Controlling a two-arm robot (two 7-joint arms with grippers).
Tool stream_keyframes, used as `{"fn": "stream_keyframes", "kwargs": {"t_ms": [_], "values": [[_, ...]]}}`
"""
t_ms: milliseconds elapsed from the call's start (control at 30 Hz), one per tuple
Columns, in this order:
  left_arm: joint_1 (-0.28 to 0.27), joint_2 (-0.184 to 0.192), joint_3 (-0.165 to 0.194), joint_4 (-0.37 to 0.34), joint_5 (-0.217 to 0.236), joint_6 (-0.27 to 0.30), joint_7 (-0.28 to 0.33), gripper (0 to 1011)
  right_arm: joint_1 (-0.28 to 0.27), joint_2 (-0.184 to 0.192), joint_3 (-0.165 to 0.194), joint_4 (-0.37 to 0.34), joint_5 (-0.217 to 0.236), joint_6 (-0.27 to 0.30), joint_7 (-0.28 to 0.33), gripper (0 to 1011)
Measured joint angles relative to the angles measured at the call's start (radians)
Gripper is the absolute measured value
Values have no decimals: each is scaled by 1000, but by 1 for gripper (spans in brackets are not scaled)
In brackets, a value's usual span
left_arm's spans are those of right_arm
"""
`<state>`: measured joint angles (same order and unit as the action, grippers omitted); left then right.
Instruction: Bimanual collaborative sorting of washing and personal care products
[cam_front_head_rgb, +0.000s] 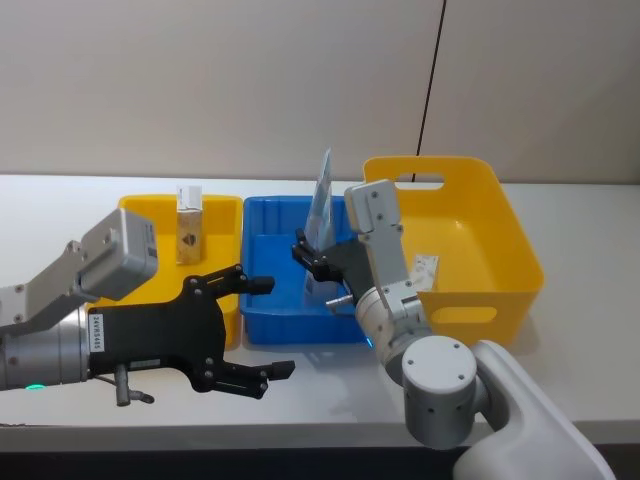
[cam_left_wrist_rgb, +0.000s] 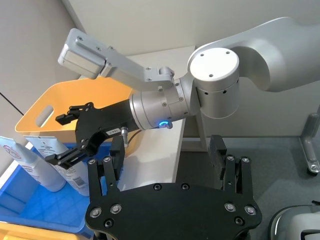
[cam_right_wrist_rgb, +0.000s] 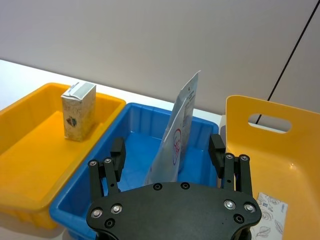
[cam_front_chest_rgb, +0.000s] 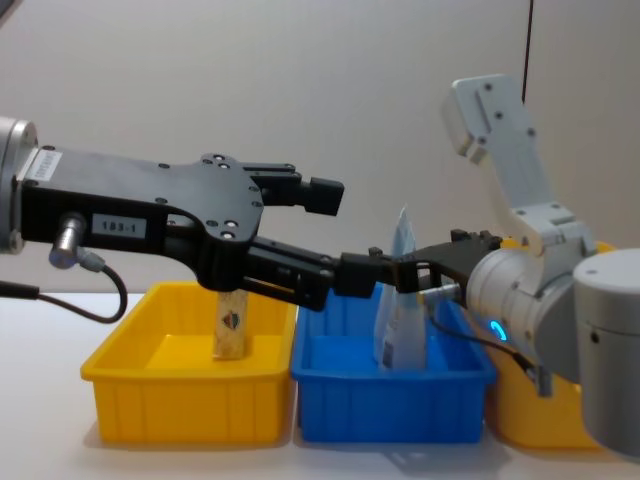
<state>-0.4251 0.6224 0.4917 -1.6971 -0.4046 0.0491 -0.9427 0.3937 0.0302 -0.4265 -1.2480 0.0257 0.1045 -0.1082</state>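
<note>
Two tall pale blue-white tubes stand upright in the blue bin (cam_front_head_rgb: 262, 322). My right gripper (cam_front_head_rgb: 315, 262) hovers at the tubes, open. In the right wrist view the tubes stand between the spread fingers (cam_right_wrist_rgb: 117, 152) without touching them. The slim tan carton (cam_front_head_rgb: 189, 228) stands upright in the small yellow bin (cam_front_head_rgb: 225, 207). A white leafy-patterned pack (cam_front_head_rgb: 425, 268) lies in the large yellow bin (cam_front_head_rgb: 520, 250). My left gripper (cam_front_head_rgb: 262, 328) is open and holds nothing, above the table's front edge by the seam between the small yellow and blue bins.
The three bins sit side by side: small yellow on the left, blue in the middle, large yellow with handle holes on the right. White tabletop (cam_front_head_rgb: 50, 210) lies bare to the left of them. A wall stands close behind.
</note>
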Motion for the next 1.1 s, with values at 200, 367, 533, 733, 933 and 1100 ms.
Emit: {"fn": "stream_keyframes", "kwargs": {"t_ms": [200,367,533,733,933,1100], "values": [[0,0,0,0,0,0,0,1001,24,-20,0,43,-11,-15,-8,1003],[0,0,0,0,0,0,0,1001,40,-32,1,75,-17,-25,-12,1003],[0,0,0,0,0,0,0,1001,60,-45,3,108,-23,-35,-14,1003],[0,0,0,0,0,0,0,1002,79,-55,9,141,-31,-45,-17,977],[0,0,0,0,0,0,0,1001,93,-61,15,165,-37,-51,-22,828],[0,0,0,0,0,0,0,1001,101,-65,23,181,-40,-52,-25,694]]}}
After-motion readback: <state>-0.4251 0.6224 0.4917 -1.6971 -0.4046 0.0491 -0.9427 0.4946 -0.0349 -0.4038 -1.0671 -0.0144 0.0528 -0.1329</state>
